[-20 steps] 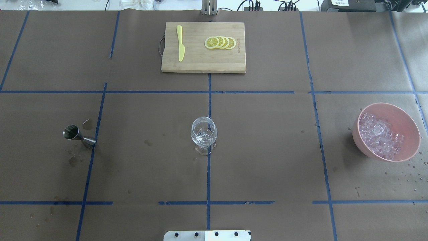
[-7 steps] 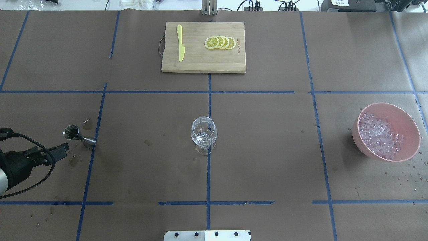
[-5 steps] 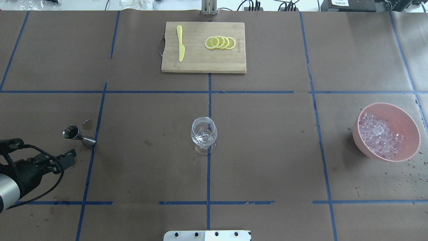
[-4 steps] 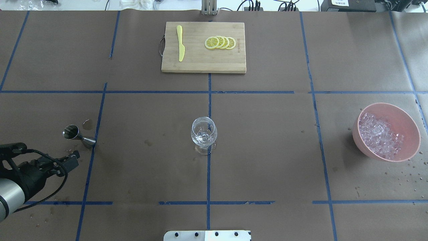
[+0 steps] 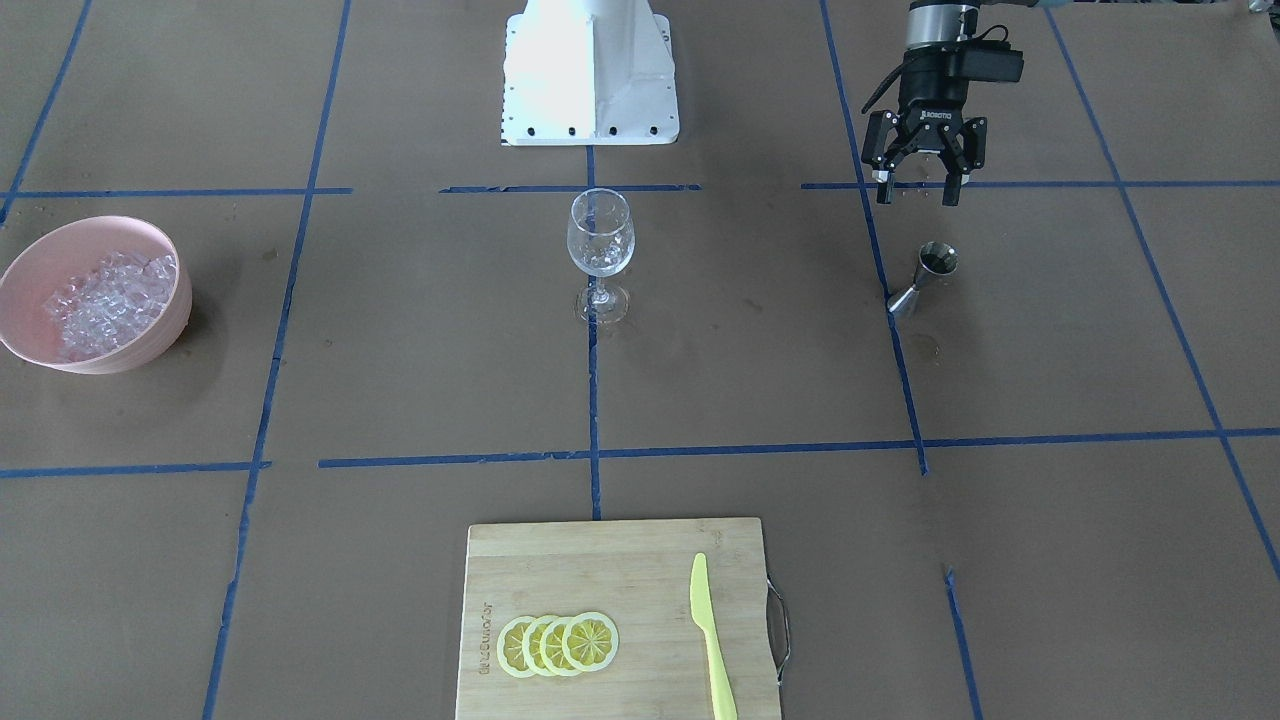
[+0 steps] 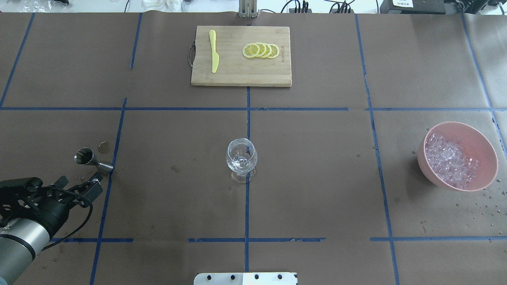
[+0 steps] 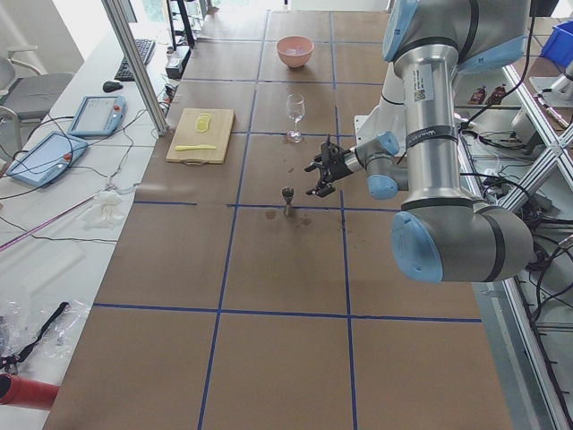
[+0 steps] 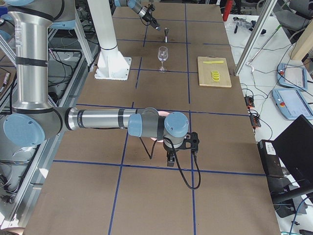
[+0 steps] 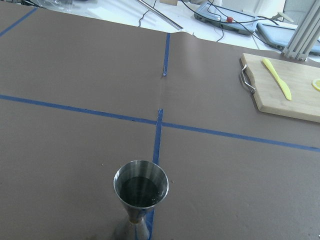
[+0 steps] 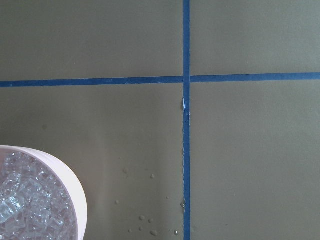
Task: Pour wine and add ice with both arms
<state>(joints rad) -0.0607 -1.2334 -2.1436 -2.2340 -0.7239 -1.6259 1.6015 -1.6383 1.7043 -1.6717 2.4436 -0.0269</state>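
A steel jigger [image 5: 925, 275] with dark liquid in its cup [image 9: 140, 190] stands on the table's left part [image 6: 89, 159]. My left gripper [image 5: 915, 192] is open and empty, just on the robot's side of the jigger and apart from it; it also shows in the overhead view [image 6: 81, 185]. A clear wine glass [image 6: 241, 156] stands at the table's middle [image 5: 600, 235]. The ice [image 6: 449, 160] fills a pink bowl [image 6: 483, 138] at the right. My right gripper [image 8: 171, 157] hangs near that bowl [image 10: 72, 182]; it is open.
A wooden cutting board [image 6: 237, 75] at the far middle holds several lemon slices [image 6: 261, 50] and a yellow knife [image 6: 214, 51]. The white base block [image 5: 590, 70] is at the robot's edge. Water drops [image 10: 150, 220] lie beside the bowl.
My left arm has come in from the left edge and moved right, bringing its gripper closer to the jigger. Jigger, glass and bowl have not moved.
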